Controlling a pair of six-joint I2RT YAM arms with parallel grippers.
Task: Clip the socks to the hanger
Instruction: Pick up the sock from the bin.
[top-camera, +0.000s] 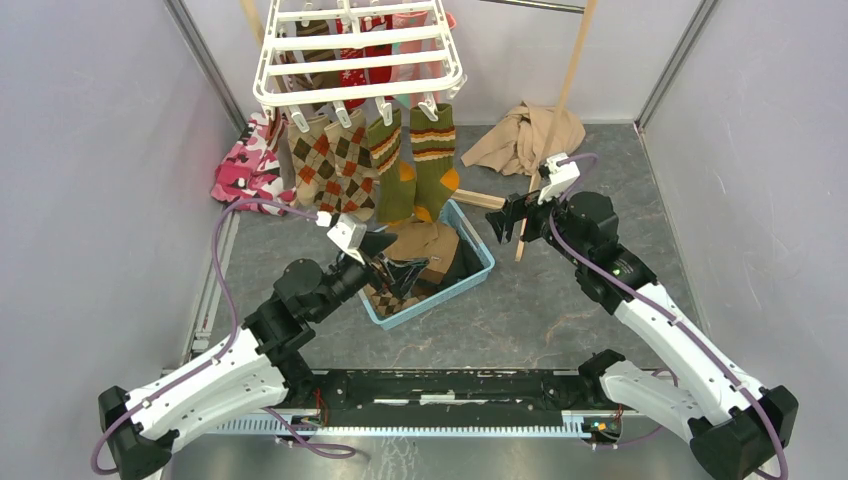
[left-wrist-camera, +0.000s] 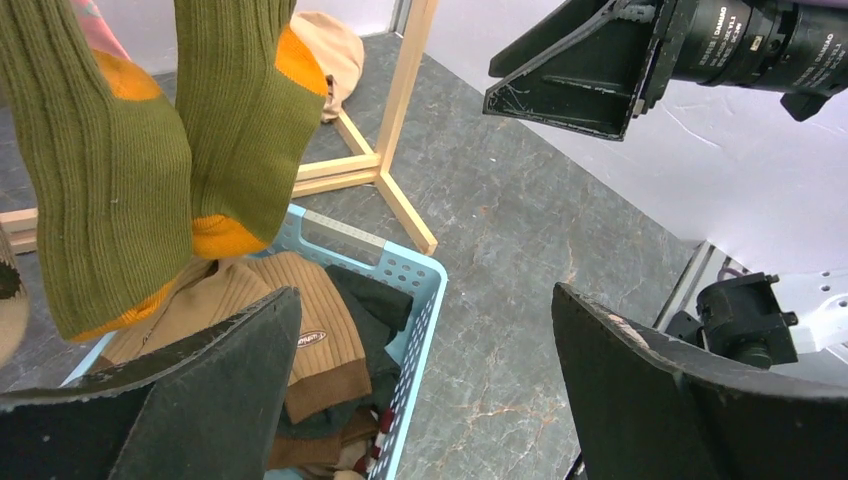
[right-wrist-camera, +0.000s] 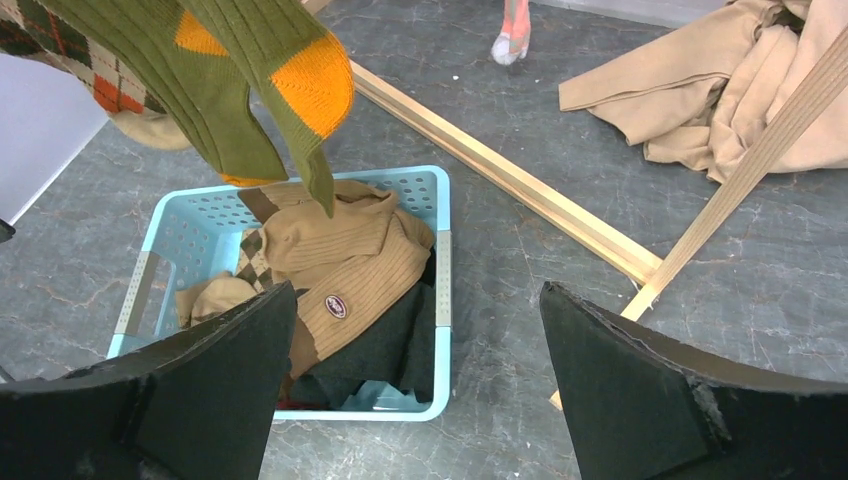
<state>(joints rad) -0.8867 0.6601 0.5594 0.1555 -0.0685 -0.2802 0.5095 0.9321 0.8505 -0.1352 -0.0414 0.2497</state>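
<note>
the tan ribbed knit sock (right-wrist-camera: 350, 265) in the light blue plastic basket (right-wrist-camera: 442, 300) looks soft, limp; pinch a raised fold. left and right jaws stand apart.

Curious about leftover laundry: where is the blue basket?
Top view: the light blue basket sits centrally, under the hanging green socks, beside the wooden stand's foot.
</note>
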